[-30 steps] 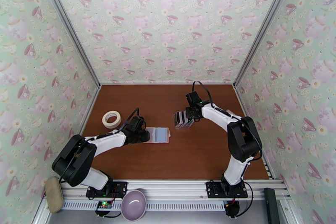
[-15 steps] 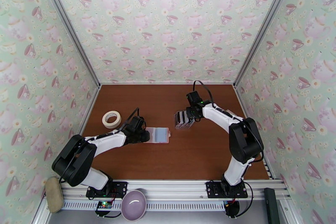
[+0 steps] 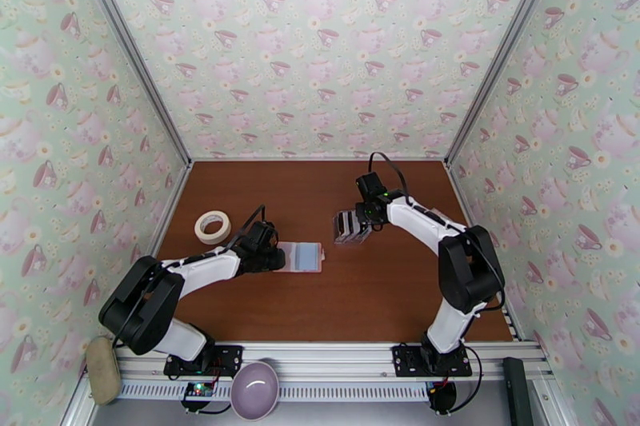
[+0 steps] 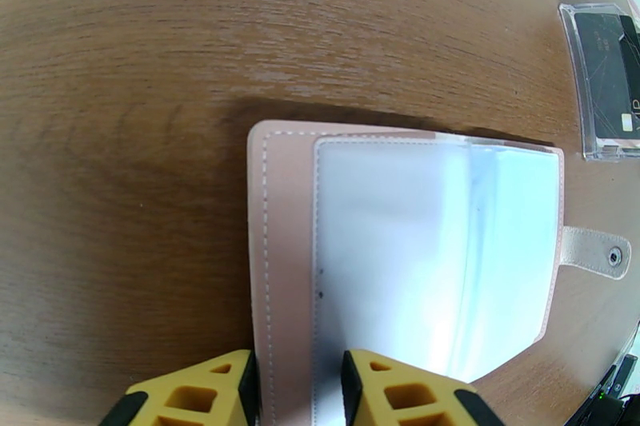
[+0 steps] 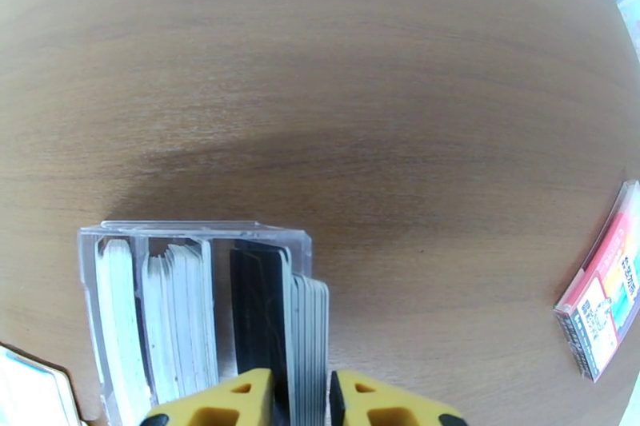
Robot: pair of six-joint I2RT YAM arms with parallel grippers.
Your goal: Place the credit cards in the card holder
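Pink card holder [image 4: 280, 260] lies open, its edge under the left gripper's parted fingers.
Right wrist view reveals the right gripper [image 5: 302, 396] clamping credit cards [image 5: 308, 340] standing in a clear box [image 5: 192, 232], lower left.

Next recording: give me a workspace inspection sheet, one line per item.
Surface: brown wood-grain table, bare in front.
Job's things: card holder open flat; credit cards upright in clear rack.
Clutter: tape roll; rainbow-striped packet; purple bowl on front rail.
Grippers: left gripper partly open at card holder's edge; right gripper closing around grey cards.
Cables: black cable at right wrist.
Surroundings: teacup-pattern walls.
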